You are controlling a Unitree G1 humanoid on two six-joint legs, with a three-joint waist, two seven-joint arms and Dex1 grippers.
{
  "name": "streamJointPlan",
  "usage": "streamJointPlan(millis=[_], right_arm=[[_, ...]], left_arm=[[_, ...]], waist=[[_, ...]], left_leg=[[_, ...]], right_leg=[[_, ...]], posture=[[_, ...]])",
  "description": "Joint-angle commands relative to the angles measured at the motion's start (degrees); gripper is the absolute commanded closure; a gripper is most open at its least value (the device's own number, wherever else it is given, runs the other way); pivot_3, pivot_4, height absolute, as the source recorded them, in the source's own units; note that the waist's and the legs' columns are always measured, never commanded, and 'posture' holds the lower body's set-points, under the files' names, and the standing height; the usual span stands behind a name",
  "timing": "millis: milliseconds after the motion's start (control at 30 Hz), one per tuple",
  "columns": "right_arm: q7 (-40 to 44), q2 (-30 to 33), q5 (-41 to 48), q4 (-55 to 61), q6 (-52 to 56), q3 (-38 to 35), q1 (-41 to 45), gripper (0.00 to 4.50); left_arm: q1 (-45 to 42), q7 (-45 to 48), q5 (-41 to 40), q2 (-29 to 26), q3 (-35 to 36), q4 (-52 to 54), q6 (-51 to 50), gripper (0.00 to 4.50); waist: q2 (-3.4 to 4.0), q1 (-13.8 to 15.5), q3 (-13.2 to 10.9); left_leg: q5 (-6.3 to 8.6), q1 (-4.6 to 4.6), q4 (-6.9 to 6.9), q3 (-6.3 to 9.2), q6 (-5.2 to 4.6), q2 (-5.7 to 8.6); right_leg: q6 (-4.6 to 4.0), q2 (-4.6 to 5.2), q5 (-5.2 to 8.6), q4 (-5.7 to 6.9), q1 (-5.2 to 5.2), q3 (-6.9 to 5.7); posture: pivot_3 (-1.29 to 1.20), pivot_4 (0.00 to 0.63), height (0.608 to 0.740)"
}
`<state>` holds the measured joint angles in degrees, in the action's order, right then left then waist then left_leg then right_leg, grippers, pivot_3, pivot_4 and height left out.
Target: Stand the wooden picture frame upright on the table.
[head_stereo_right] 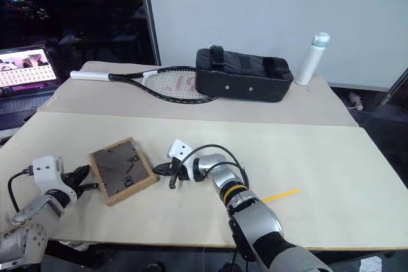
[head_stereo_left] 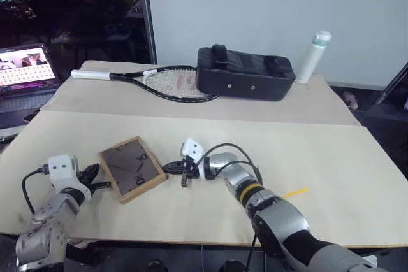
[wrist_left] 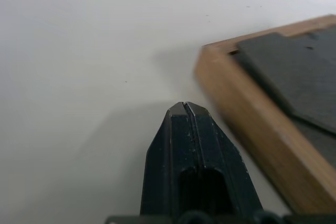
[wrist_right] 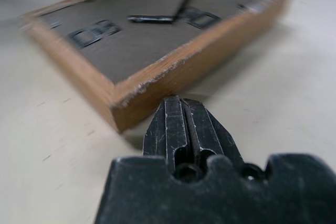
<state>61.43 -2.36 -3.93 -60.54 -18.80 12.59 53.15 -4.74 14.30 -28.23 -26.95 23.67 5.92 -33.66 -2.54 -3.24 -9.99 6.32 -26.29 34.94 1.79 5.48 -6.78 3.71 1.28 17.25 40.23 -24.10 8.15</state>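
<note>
Both my jaws are shut, empty, flanking the wooden picture frame (head_stereo_left: 132, 168) lying face-down on the desk (head_stereo_left: 331, 170): light, stiff, probably slides; I'd lift by an edge.

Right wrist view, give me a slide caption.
Shut right gripper at a corner of the face-down wooden picture frame.

The closed right gripper (wrist_right: 181, 103) nears the wooden picture frame's (wrist_right: 157, 40) corner (back panel up).

Wooden picture frame (head_stereo_left: 132, 168) flat on table (head_stereo_left: 331, 157), between end effectors.
</note>
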Motion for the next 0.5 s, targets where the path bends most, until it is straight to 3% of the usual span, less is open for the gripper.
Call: streamJointPlan(millis=[33,267,500], right_arm=[[6.40,1.88,-0.44,15.24,5.31,5.08,-6.30,4.44],[5.88,8.50,0.77,46.13,23.18,8.09,-18.83,4.44],[2.78,15.51,-1.47,58.78,33.69,7.89,-24.14,4.44]], left_arm=[[-1.02,5.26,1.20,3.45,-12.11,0.72,-2.14,4.50],[-6.93,9.82,4.70,7.49,-20.05,-3.54,-2.59,4.50],[-13.63,16.25,8.35,8.23,-24.17,-9.91,-1.74,4.50]], waist=[[0.31,0.93,0.23],[1.34,3.86,0.88],[1.37,4.51,0.98]], left_leg=[[0.00,0.00,0.01,-0.01,0.01,0.03],[-0.01,0.04,-0.01,-0.02,0.00,0.19],[-0.06,0.00,0.04,-0.03,-0.08,0.26]], right_leg=[[0.02,0.04,0.01,-0.07,0.03,0.00],[0.09,0.17,0.20,-0.09,0.06,0.01],[0.13,0.21,0.24,-0.13,0.07,0.02]], posture=[[0.00,0.150,0.677],[0.00,0.150,0.677],[0.00,0.150,0.677]])
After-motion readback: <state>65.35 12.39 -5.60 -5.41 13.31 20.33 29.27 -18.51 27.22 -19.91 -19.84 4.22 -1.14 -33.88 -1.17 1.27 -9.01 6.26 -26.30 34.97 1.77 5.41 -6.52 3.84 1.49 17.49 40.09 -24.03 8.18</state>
